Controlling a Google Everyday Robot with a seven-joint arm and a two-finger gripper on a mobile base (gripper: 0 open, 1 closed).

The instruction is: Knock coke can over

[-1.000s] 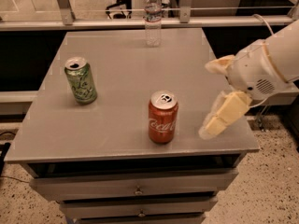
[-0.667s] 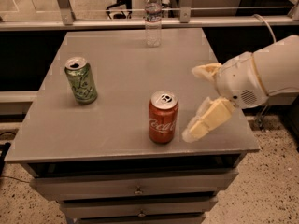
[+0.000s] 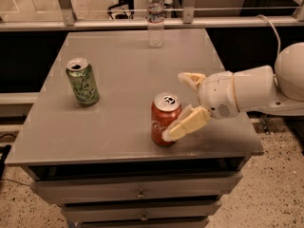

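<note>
The red coke can (image 3: 163, 120) stands upright near the front edge of the grey table (image 3: 123, 70), right of centre. My gripper (image 3: 178, 106) reaches in from the right, its two cream fingers spread wide apart. The near finger (image 3: 186, 124) touches or overlaps the can's right side low down. The far finger (image 3: 190, 79) is behind and to the right of the can, apart from it. The gripper holds nothing.
A green can (image 3: 82, 81) stands upright on the table's left side. A clear plastic bottle (image 3: 155, 18) stands at the far edge. Drawers (image 3: 137, 194) sit under the tabletop. A railing runs behind the table.
The gripper has moved left toward the coke can, and its near finger has reached the can's right side. The can still stands upright in the same spot.
</note>
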